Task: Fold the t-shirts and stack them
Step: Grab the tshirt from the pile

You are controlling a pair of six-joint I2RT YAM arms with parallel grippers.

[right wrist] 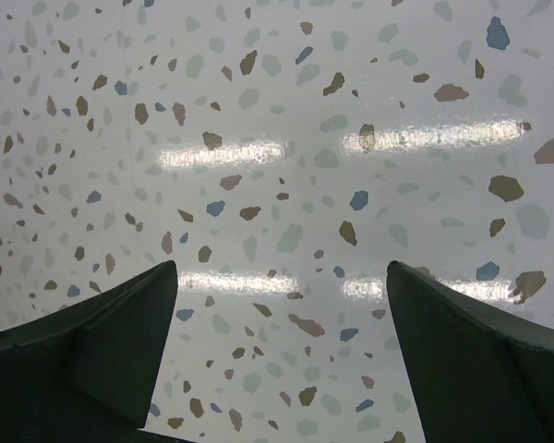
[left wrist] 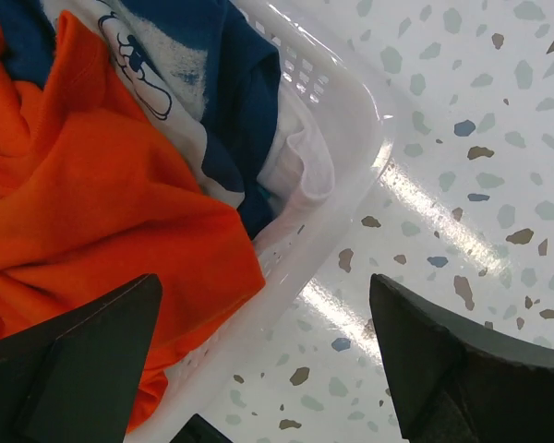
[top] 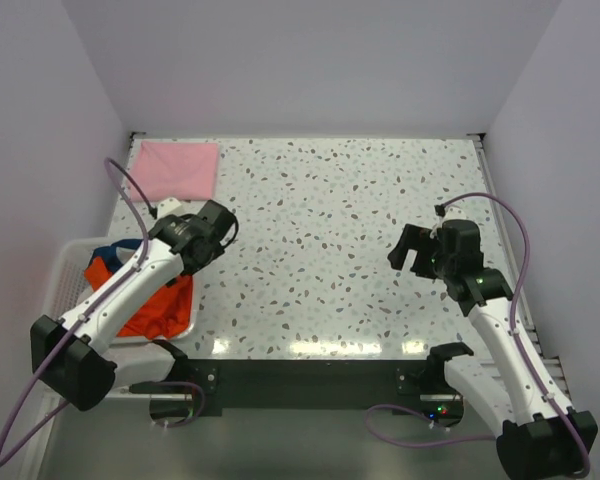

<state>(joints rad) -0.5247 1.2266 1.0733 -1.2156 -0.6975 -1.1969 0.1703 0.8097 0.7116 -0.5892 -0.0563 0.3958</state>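
Two grippers recorded in the top view, both with jaws spread wide and holding nothing. Left gripper hangs over the left part of the speckled table, just right of the white basket, which stands at the near left edge. Right gripper hangs over bare table on the right, well apart from any cloth. Pink t-shirt lies folded flat in the far left corner of the table. Orange-red t-shirt sits crumpled in the basket, reaching its right rim. Dark blue t-shirt shows beside it, farther in.

Left wrist view: left gripper stands fully open, with nothing between its fingers. Below it the basket rim runs diagonally. Orange-red t-shirt fills the left side. Dark blue t-shirt, bearing a white printed patch, lies against it toward the basket wall.

Right wrist view: right gripper stands fully open and empty. Only the speckled table and light reflections show between its fingers. No garment appears in this view.
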